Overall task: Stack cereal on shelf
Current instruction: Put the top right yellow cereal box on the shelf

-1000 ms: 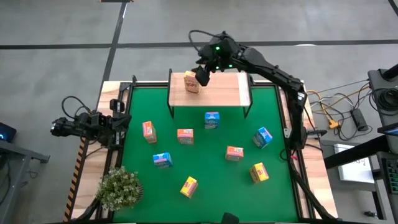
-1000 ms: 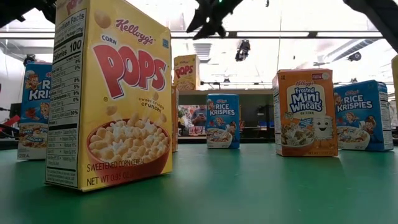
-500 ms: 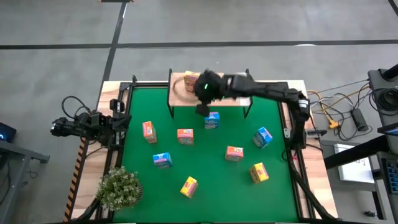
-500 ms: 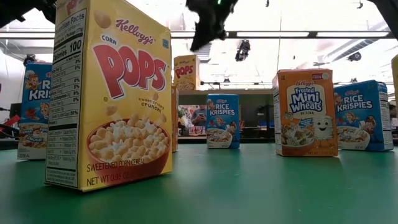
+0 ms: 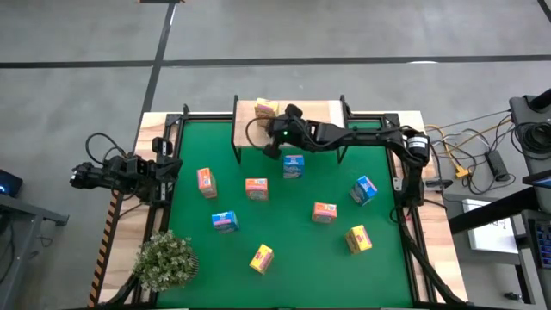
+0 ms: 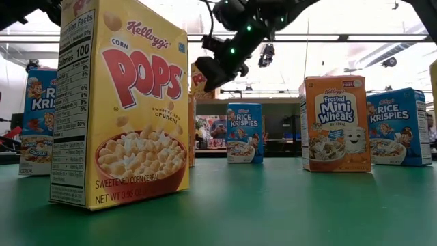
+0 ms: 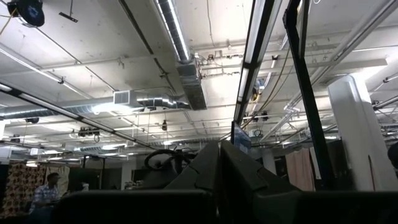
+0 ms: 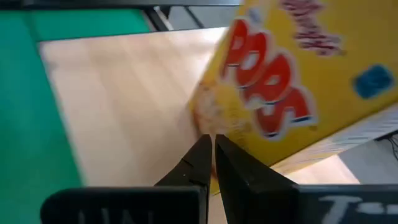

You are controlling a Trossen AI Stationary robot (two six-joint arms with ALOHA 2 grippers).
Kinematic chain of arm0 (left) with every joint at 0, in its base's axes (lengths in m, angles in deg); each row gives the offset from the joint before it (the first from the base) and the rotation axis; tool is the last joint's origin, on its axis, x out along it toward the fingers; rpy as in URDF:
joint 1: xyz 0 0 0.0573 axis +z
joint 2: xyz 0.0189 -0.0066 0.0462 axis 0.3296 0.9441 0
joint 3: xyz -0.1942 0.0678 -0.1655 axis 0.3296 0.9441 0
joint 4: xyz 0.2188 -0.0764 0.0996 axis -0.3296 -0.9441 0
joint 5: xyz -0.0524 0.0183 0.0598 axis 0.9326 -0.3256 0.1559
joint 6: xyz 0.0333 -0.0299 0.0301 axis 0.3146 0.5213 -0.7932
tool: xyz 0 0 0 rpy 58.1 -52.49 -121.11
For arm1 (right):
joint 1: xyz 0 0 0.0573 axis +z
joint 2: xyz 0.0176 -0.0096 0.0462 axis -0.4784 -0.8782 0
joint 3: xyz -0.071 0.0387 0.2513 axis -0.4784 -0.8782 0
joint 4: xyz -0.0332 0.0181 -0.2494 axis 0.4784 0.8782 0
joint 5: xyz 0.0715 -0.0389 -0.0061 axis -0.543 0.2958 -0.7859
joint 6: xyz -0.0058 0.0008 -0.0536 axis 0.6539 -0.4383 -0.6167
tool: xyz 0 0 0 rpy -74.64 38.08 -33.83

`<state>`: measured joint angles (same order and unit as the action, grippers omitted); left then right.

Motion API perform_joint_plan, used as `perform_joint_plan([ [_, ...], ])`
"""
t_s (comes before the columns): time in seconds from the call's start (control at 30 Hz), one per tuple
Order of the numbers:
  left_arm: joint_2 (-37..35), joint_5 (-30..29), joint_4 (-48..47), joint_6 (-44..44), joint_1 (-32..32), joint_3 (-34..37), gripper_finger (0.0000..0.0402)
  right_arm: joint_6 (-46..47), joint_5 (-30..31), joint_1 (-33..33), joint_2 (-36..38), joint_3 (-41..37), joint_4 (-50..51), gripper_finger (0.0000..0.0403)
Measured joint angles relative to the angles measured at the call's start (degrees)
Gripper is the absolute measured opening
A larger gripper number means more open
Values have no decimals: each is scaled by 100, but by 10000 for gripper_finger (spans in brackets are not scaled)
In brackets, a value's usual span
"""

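Green matting (image 5: 284, 250) covers most of the light-wood desk (image 5: 148, 125), and at its far edge stands the low light-wood plank shelf (image 5: 325, 112) on thin black metal legs. Near the mat's front left corner sits a bushy green potted plant (image 5: 165, 260).

Both dark arms are in the high view. The right arm (image 5: 379, 138) lies stretched low across the front of the shelf, and its hand (image 5: 269, 148) hangs at the shelf's front left part with the fingers (image 8: 200, 163) pressed together, clenched on nothing. In the right wrist view the fingertips point at the plank, just beside a yellow printed cardboard Corn Pops mini box (image 5: 266, 108) that rests on the shelf's far left corner. The left arm waits folded off the desk's left side, its hand (image 5: 168, 168) clenched too.

Eight more small cereal boxes stand scattered on the mat: a blue one (image 5: 293, 166) just in front of the shelf, two more blue (image 5: 225, 221) (image 5: 363, 190), three orange-pink (image 5: 206, 182) (image 5: 256, 188) (image 5: 324, 212), and two yellow (image 5: 261, 257) (image 5: 358, 238) nearest the front.
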<state>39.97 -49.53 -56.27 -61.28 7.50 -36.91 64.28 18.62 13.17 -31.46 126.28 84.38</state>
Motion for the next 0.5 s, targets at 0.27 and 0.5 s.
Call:
perform_joint_plan([
  [0.27,0,0,20,-114,0,0,0,-130,-69,-281,-2,-280,-615,12],
  [0.5,0,0,39,-173,0,0,0,-200,-377,-406,-83,-296,-949,12],
])
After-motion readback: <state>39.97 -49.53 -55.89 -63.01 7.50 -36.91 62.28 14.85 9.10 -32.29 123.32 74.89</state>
